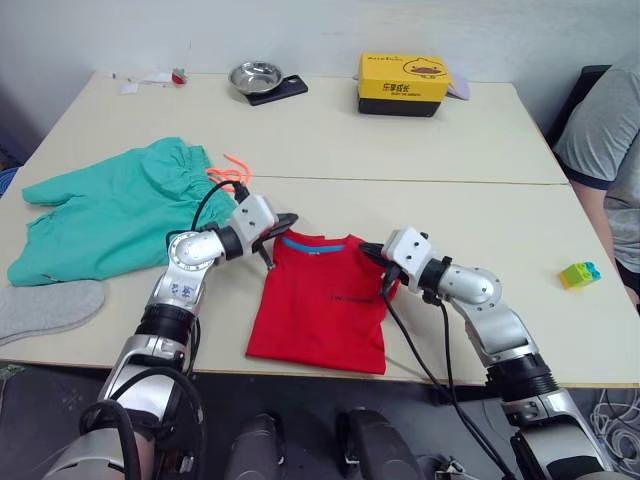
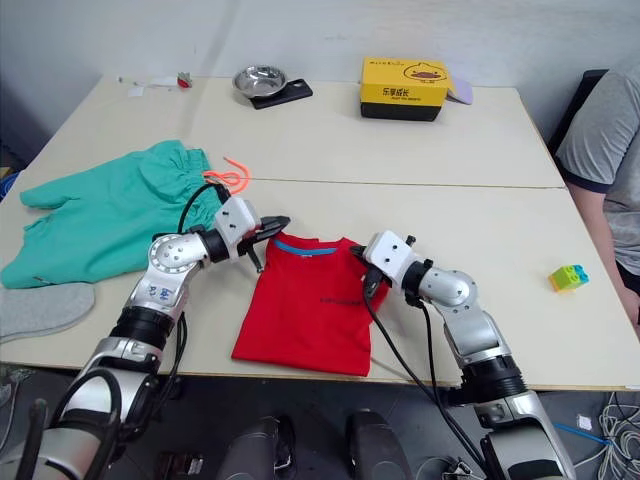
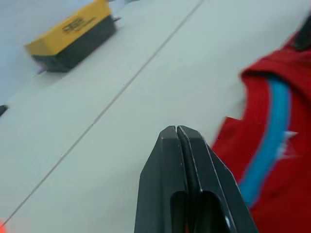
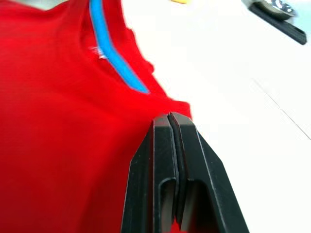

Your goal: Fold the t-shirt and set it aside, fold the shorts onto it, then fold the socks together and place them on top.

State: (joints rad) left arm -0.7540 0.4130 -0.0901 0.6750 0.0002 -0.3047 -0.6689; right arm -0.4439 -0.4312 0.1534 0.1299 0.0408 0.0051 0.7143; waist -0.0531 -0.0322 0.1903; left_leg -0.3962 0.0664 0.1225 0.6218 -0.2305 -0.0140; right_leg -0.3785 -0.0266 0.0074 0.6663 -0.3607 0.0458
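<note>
Flanking the folded t-shirt (image 1: pixel 320 305), both grippers' jaws are together per wrist views; head views add shorts (image 1: pixel 115 215).

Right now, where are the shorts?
In the head views the shorts lie spread on the table's left side, left of the t-shirt, with a grey sock just in front.

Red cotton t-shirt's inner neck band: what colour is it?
Blue; the t-shirt's band shows best in the right wrist view.

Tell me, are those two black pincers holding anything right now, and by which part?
Nothing is held. Both tools are shut empty: the left tool sits at the t-shirt's collar corner, the right tool at its opposite shoulder.
</note>
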